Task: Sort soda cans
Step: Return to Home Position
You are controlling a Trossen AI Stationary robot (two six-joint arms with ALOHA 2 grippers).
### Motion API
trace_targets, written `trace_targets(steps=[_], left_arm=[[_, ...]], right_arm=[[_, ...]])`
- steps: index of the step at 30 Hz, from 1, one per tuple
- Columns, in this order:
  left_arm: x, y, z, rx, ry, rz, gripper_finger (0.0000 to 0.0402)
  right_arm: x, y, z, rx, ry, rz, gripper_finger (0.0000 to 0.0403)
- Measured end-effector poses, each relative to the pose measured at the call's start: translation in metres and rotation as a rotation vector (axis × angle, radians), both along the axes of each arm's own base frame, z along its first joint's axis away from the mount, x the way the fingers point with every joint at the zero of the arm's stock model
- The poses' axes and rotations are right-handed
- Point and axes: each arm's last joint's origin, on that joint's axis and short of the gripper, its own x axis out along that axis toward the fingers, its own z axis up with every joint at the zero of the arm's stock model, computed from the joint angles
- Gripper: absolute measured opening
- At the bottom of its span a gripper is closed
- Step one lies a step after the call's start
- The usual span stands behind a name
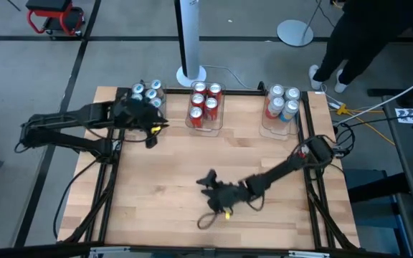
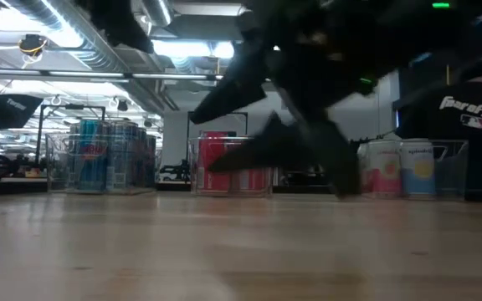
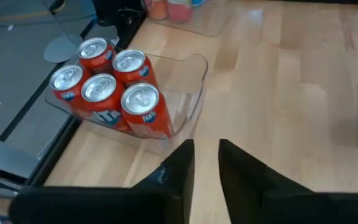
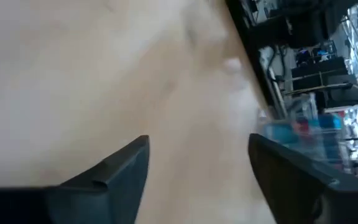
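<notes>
Seemingly every soda can sits in the three clear bins along the table's far edge, so the right gripper (image 1: 208, 180), spread wide and empty mid-table, risks little, while the left gripper (image 3: 206, 163), nearly closed and empty, is too high to nudge the red cans (image 3: 110, 90).

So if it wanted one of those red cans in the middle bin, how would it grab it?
Probably from straight above. The red cans stand upright, packed touching inside the clear bin, so their sides are walled in. The tool would close on a can's upper body just below the silver top, best on the one nearest the bin's empty end.
</notes>
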Motion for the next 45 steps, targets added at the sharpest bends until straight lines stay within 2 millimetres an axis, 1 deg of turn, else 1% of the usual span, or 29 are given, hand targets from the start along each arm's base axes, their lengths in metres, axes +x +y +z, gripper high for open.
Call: trace_targets(steps=[4, 8, 13, 15, 18, 20, 22, 24, 28, 30, 32, 35, 37, 39, 42, 45], left_arm=[[-0.017, -0.006, -0.010, 0.013, -0.060, -0.025, 0.0049], [-0.032, -0.012, -0.020, 0.032, -0.125, -0.053, 0.0041], [-0.047, -0.016, -0.036, 0.040, -0.168, -0.071, 0.0041], [-0.051, -0.017, -0.042, 0.041, -0.184, -0.077, 0.0043], [-0.054, -0.017, -0.050, 0.051, -0.215, -0.083, 0.0044], [-0.055, -0.018, -0.054, 0.072, -0.244, -0.097, 0.0042], [-0.055, -0.018, -0.059, 0.094, -0.255, -0.112, 0.0039], [-0.054, -0.018, -0.060, 0.080, -0.290, -0.102, 0.0038], [-0.050, -0.020, -0.066, 0.037, -0.344, -0.089, 0.0041], [-0.048, -0.020, -0.070, 0.059, -0.349, -0.105, 0.0044], [-0.046, -0.020, -0.075, 0.080, -0.361, -0.114, 0.0045], [-0.045, -0.020, -0.084, 0.098, -0.358, -0.120, 0.0046], [-0.045, -0.018, -0.086, 0.156, -0.327, -0.126, 0.0045], [-0.045, -0.017, -0.089, 0.173, -0.308, -0.119, 0.0043], [-0.045, -0.017, -0.090, 0.120, -0.324, -0.091, 0.0039], [-0.044, -0.018, -0.090, 0.089, -0.332, -0.114, 0.0039]], right_arm=[[0.005, -0.034, 0.019, -0.074, 0.064, 0.002, 0.0207], [0.001, -0.057, 0.040, -0.148, 0.103, -0.002, 0.0124], [-0.024, -0.079, 0.059, -0.170, 0.107, 0.019, 0.0025], [-0.037, -0.091, 0.066, -0.154, 0.086, 0.027, 0.0007], [-0.061, -0.107, 0.069, -0.128, 0.038, 0.067, 0.0020], [-0.077, -0.117, 0.070, -0.107, -0.026, 0.103, 0.0028], [-0.092, -0.127, 0.071, -0.092, -0.096, 0.135, 0.0031], [-0.105, -0.137, 0.072, -0.090, -0.156, 0.154, 0.0032], [-0.127, -0.153, 0.076, -0.112, -0.251, 0.156, 0.0032], [-0.137, -0.159, 0.078, -0.127, -0.268, 0.173, 0.0032], [-0.149, -0.164, 0.075, -0.137, -0.265, 0.174, 0.0032], [-0.170, -0.171, 0.068, -0.143, -0.283, 0.135, 0.0032], [-0.186, -0.174, 0.059, -0.131, -0.300, 0.090, 0.0033], [-0.203, -0.175, 0.048, -0.118, -0.318, 0.053, 0.0033], [-0.226, -0.174, 0.038, -0.118, -0.383, 0.033, 0.0033], [-0.241, -0.173, 0.036, -0.118, -0.469, 0.039, 0.0033]])
